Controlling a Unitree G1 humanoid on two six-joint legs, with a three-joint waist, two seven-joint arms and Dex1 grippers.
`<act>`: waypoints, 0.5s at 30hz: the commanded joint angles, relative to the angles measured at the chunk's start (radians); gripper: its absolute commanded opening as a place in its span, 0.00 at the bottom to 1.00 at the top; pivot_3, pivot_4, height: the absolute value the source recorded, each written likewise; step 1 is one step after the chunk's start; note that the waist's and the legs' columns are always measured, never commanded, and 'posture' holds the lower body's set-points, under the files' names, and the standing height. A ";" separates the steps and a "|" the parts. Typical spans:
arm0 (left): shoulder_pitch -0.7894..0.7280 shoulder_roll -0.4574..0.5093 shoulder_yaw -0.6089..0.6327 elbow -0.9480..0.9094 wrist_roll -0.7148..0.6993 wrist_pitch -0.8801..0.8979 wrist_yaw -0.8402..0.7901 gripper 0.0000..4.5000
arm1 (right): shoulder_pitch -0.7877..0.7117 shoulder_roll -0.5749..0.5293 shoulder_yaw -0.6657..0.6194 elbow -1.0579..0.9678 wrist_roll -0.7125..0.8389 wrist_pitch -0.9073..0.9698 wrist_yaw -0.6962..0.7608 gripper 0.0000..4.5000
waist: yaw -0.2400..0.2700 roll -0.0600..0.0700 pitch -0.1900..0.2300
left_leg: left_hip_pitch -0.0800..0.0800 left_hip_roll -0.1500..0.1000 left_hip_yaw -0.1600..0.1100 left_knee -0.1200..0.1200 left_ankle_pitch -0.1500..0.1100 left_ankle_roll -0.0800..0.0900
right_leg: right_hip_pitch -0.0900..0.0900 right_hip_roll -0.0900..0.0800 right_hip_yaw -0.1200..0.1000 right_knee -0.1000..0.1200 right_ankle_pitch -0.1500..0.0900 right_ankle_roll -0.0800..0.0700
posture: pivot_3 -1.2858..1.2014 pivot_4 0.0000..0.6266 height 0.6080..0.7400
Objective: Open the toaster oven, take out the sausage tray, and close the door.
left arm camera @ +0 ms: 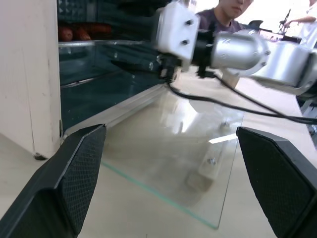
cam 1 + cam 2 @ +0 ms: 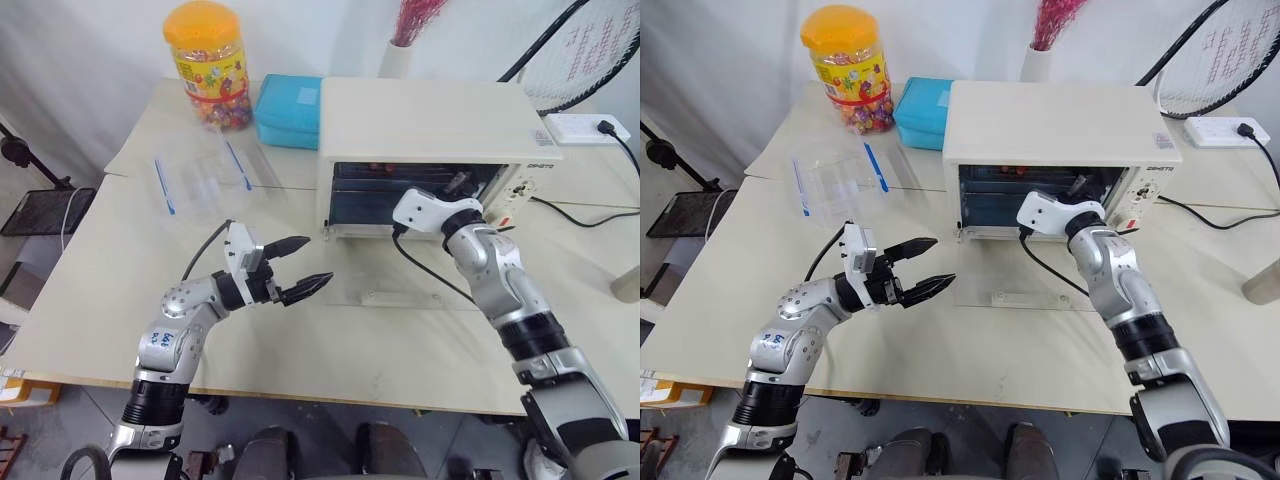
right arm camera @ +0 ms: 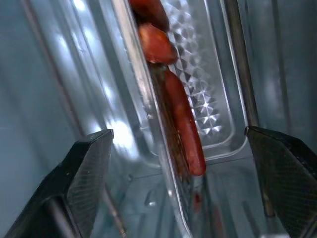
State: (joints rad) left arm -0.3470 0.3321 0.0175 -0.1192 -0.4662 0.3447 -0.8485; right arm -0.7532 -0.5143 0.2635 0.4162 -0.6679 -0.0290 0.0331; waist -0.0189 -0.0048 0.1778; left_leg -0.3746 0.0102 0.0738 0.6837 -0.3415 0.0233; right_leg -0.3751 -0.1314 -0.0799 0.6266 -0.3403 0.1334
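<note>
The cream-white toaster oven stands at the back of the table with its glass door folded down flat in front of it. Inside, the silver sausage tray holds red sausages on an upper shelf. My right gripper reaches into the oven mouth and is open, with the tray's near rim between its fingers but not touched. Its white wrist shows at the opening. Left of the door, my left gripper hovers open and empty above the table.
A candy jar, a teal lunch box and a clear blue-edged plastic box stand at the back left. A power strip and black cord lie to the right of the oven. A person sits beyond the table.
</note>
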 commanded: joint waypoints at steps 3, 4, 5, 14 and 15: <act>-0.031 0.006 -0.002 -0.020 -0.014 -0.013 -0.006 1.00 | -0.059 0.009 0.031 0.060 -0.033 -0.047 -0.057 0.56 | -0.011 0.000 0.000 | 0.000 0.000 0.000 0.000 0.000 0.000 | 0.000 0.000 0.000 0.000 0.000 0.000 | 0.52 0.24 1.00; -0.041 0.006 -0.002 -0.009 -0.014 -0.013 -0.009 1.00 | -0.065 0.011 0.038 0.065 -0.038 -0.052 -0.059 0.49 | -0.012 0.000 0.000 | 0.000 0.000 0.000 0.000 0.000 0.000 | 0.000 0.000 0.000 0.000 0.000 0.000 | 0.52 0.24 1.00; -0.058 0.006 -0.005 0.007 -0.011 -0.017 -0.016 1.00 | -0.068 0.013 0.043 0.063 -0.044 -0.057 -0.067 0.40 | -0.012 0.000 0.000 | 0.000 0.000 0.000 0.000 0.000 0.000 | 0.000 0.000 0.000 0.000 0.000 0.000 | 0.52 0.24 1.00; -0.234 -0.057 0.007 0.167 -0.022 -0.043 -0.011 1.00 | -0.067 0.010 0.053 0.021 -0.086 -0.068 -0.079 0.01 | -0.012 -0.001 0.000 | 0.000 0.000 0.000 0.000 0.001 -0.001 | 0.000 0.001 0.000 0.000 0.000 0.000 | 0.52 0.24 1.00; -0.254 -0.072 0.014 0.183 -0.028 -0.041 -0.001 1.00 | -0.067 0.010 0.054 0.014 -0.090 -0.069 -0.076 0.01 | -0.012 -0.001 0.000 | 0.000 0.001 0.000 0.000 0.001 -0.001 | 0.000 0.001 0.000 0.000 0.000 0.000 | 0.52 0.24 1.00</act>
State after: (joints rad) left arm -0.5705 0.2730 0.0162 0.0637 -0.4684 0.3191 -0.8618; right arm -0.8022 -0.5026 0.3350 0.4939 -0.7703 -0.0860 -0.0171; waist -0.0306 -0.0061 0.1781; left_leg -0.3751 0.0108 0.0739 0.6834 -0.3408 0.0228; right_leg -0.3753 -0.1305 -0.0801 0.6266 -0.3403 0.1334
